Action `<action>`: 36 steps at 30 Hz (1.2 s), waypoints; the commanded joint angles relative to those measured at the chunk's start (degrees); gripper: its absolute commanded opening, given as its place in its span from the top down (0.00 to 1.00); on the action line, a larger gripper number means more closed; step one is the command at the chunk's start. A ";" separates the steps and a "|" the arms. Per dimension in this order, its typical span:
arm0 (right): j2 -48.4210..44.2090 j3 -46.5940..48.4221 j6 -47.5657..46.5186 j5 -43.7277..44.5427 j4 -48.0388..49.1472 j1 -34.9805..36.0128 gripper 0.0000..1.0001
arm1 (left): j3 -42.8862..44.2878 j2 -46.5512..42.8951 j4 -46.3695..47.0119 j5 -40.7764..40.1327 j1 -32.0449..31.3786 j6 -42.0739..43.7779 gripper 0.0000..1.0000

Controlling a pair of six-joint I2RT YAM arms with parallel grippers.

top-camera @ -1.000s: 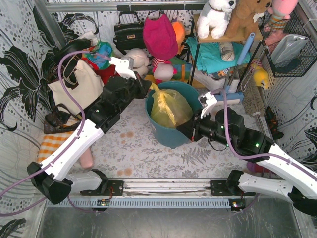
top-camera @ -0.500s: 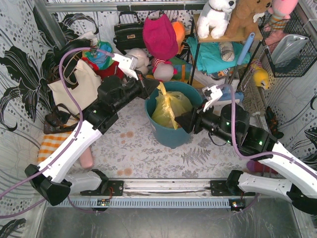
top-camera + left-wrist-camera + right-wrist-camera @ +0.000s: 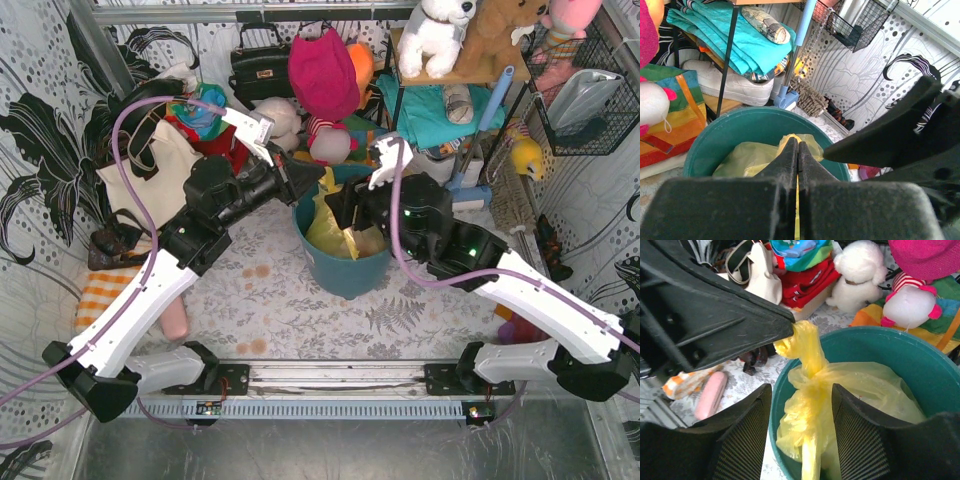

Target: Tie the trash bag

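The yellow-green trash bag sits inside a round teal bin. Its top is twisted into a knotted neck with a tail rising up and left. My left gripper is shut on that tail, and a thin yellow strip shows between its fingers. In the right wrist view its dark fingers pinch the tail's end. My right gripper hangs open over the middle of the bin, one finger on each side of the bag's neck, apart from the plastic.
A cream tote bag and a black handbag stand at the back left. Plush toys crowd behind the bin. A metal shelf with folded cloth stands at the back right. A pink object lies on the floral mat.
My right gripper has opened and swung from the bin's right rim up and left over the bag. The left gripper has drawn the tail a little higher.
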 commanded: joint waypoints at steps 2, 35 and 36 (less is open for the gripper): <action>2.25 1.27 -3.13 1.26 4.68 -1.35 0.50 | -0.55 -1.63 3.90 1.90 0.03 0.91 0.97; -0.90 -4.29 -0.72 -4.48 7.78 -4.73 0.56 | -10.28 -3.46 3.99 -6.84 3.48 -33.43 0.16; -1.53 -4.62 -0.46 -4.39 7.48 -4.73 0.56 | -11.92 -3.71 6.27 -5.92 4.17 -35.37 0.16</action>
